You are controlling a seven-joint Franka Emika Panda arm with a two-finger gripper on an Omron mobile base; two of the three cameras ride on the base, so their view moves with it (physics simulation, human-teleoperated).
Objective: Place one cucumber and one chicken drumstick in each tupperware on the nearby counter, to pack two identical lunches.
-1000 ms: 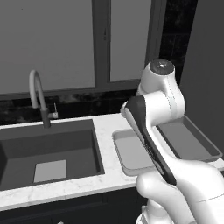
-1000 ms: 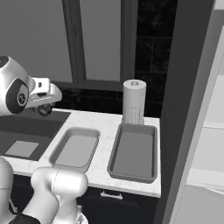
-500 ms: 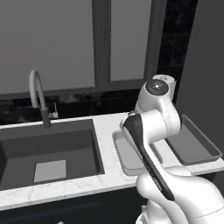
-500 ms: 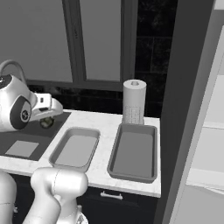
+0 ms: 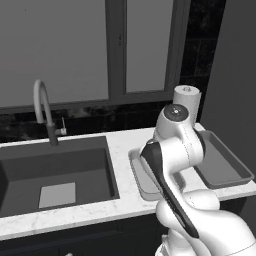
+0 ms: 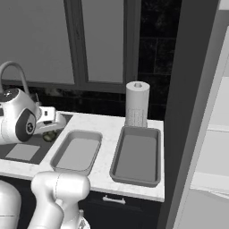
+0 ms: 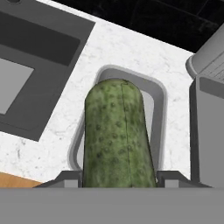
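My end effector (image 7: 119, 177) grips a bumpy green cucumber (image 7: 118, 135) above the smaller grey tupperware (image 7: 158, 109) on the white marbled desk (image 7: 127, 52). The larger, darker tupperware (image 7: 210, 131) lies at three o'clock, a paper towel roll (image 7: 205, 57) at one o'clock, the sink (image 7: 35, 65) at ten o'clock.

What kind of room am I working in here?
A kitchen, by the look of it: a sink with a curved faucet set in a white counter, a paper towel roll by the wall, and a cucumber in the gripper.
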